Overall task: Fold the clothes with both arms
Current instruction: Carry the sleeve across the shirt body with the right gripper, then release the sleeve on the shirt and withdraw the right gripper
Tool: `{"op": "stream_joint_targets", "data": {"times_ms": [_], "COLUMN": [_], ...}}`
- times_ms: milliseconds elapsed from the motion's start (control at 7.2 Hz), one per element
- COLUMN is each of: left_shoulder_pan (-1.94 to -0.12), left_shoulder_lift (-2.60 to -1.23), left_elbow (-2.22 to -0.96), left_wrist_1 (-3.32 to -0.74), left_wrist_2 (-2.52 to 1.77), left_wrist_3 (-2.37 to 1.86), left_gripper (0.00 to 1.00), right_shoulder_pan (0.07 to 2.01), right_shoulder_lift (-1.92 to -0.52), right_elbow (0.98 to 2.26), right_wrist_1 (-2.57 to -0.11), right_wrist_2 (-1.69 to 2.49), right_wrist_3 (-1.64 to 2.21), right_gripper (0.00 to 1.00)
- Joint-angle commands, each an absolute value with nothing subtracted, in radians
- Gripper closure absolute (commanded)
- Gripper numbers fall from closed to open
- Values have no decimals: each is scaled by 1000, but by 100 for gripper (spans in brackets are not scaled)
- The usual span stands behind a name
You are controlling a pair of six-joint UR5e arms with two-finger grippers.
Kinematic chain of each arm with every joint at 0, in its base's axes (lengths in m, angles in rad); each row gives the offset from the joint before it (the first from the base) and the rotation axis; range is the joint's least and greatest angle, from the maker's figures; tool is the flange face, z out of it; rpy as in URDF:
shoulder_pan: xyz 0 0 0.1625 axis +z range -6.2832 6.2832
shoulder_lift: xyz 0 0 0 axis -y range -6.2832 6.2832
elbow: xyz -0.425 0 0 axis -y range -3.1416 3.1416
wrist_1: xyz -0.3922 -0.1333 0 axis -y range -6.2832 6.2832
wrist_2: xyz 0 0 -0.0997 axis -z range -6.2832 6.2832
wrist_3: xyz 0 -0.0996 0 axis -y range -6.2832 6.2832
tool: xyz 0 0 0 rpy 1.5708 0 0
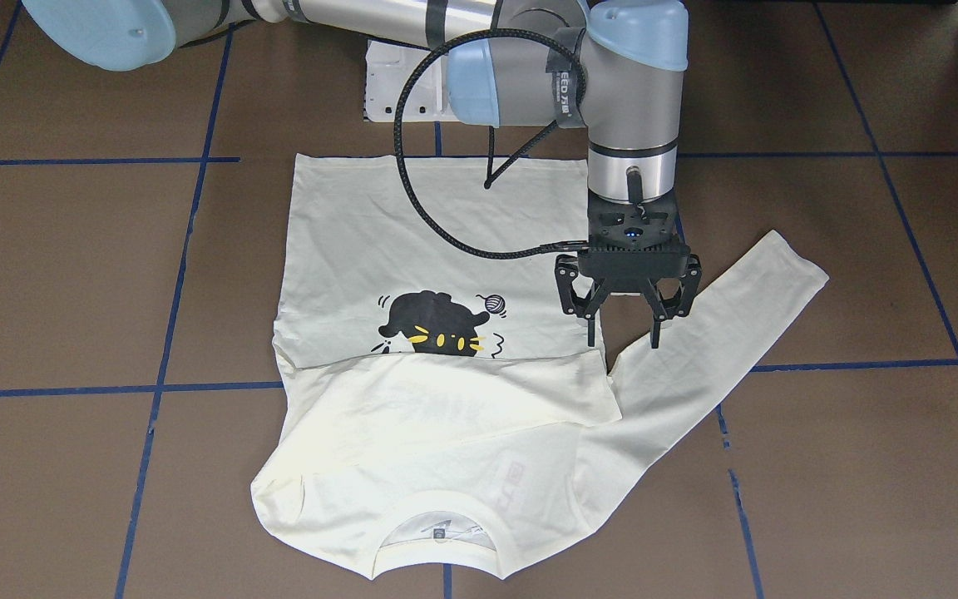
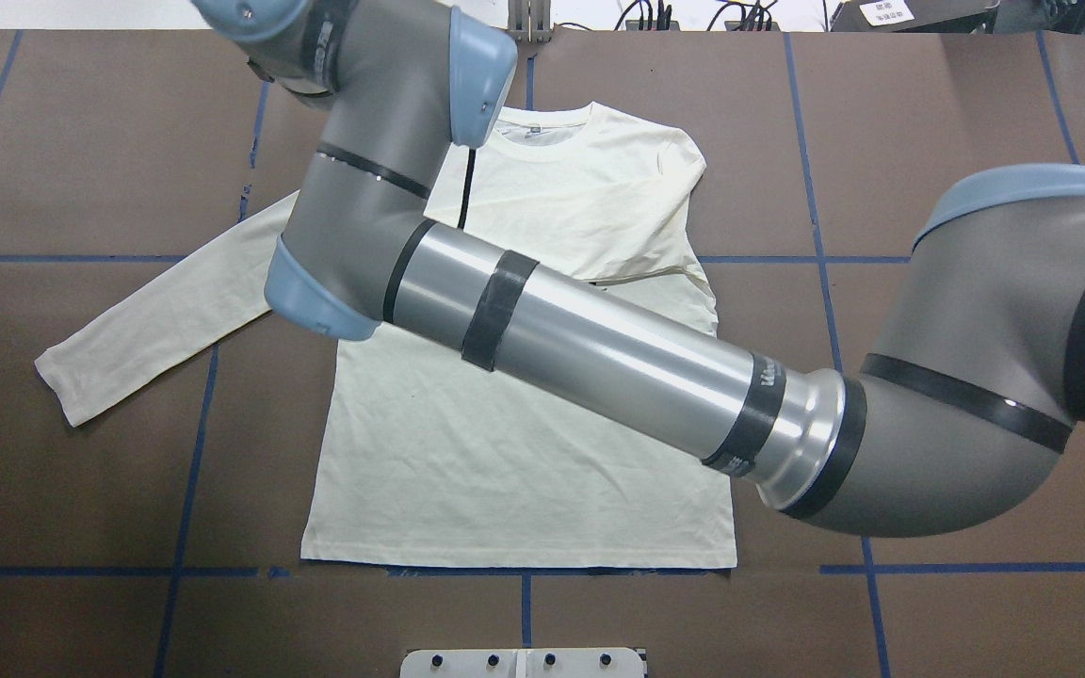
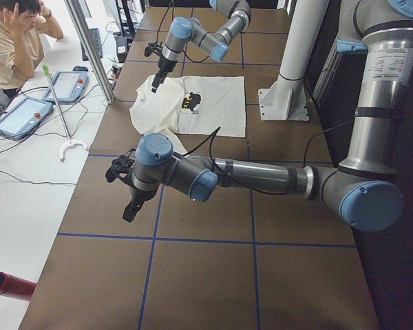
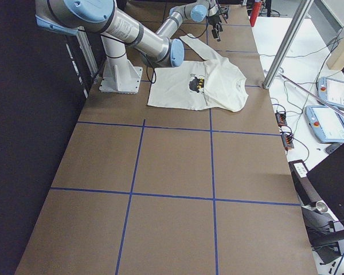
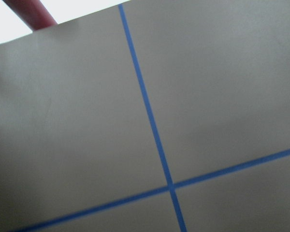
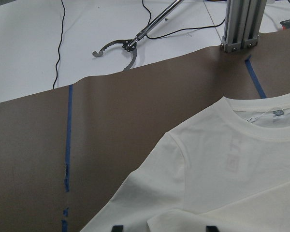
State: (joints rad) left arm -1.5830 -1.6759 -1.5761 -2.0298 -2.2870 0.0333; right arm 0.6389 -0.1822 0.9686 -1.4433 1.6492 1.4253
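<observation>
Exterior front-facing view: the cream T-shirt [image 1: 346, 225] is seen spread flat on the brown matte table [image 1: 71, 274], which is divided into squares by thin blue tape lines [image 1: 170, 274]. The cloth is soft and lightly wrinkled, and the round ribbed neckline [image 1: 437, 499] is turned away from the robot. A black cat print [image 1: 433, 324] with yellow marks and a small yarn ball is shown on the chest. Its lower part is covered by one sleeve [image 1: 462, 391], which is folded across the body. The other sleeve [image 1: 720, 333] is stretched out straight toward the robot's left side. The right gripper [image 1: 623, 339], black and pronged, is held high above the shirt where this sleeve joins the body. Its two fingers are spread apart and nothing is pinched between them. The right arm [image 2: 599, 348], a smooth grey metal tube with light-blue caps, is reached across the shirt in the overhead view. The left gripper [image 3: 129, 212] is hung over bare table well apart from the shirt, and it is spread open.
</observation>
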Motion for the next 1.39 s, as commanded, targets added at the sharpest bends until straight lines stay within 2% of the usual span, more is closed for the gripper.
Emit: {"op": "stream_joint_targets", "data": {"times_ms": [0, 139, 278, 556, 833, 1250], "left_shoulder_pan": [-1557, -1507, -1433, -1233, -1082, -852], "left_shoulder_lift": [-1695, -1681, -1648, -1617, -1493, -1413], "left_elbow": [-1575, -1574, -1586, -1606, -1649, -1664], "left_wrist_1": [-2247, -2323, -2395, -2414, -2488, -2522], "left_wrist_2": [-2298, -2305, -2310, -2287, -2150, -1986], "left_wrist_3": [-36, -76, -95, -150, -155, -213], "left_gripper": [0, 0, 0, 0, 0, 0], "right_shoulder_pan": [783, 857, 938, 1075, 1199, 1255], "right_shoulder_lift": [-342, -474, -576, -772, -969, -1142], "right_elbow": [1163, 1296, 1363, 1452, 1531, 1626], "right_wrist_1": [-1598, -1661, -1693, -1694, -1695, -1690], "right_wrist_2": [1903, 1981, 2062, 2126, 2186, 2191], "right_wrist_3": [1276, 1132, 967, 661, 360, 225], "right_gripper": [0, 0, 0, 0, 0, 0]}}
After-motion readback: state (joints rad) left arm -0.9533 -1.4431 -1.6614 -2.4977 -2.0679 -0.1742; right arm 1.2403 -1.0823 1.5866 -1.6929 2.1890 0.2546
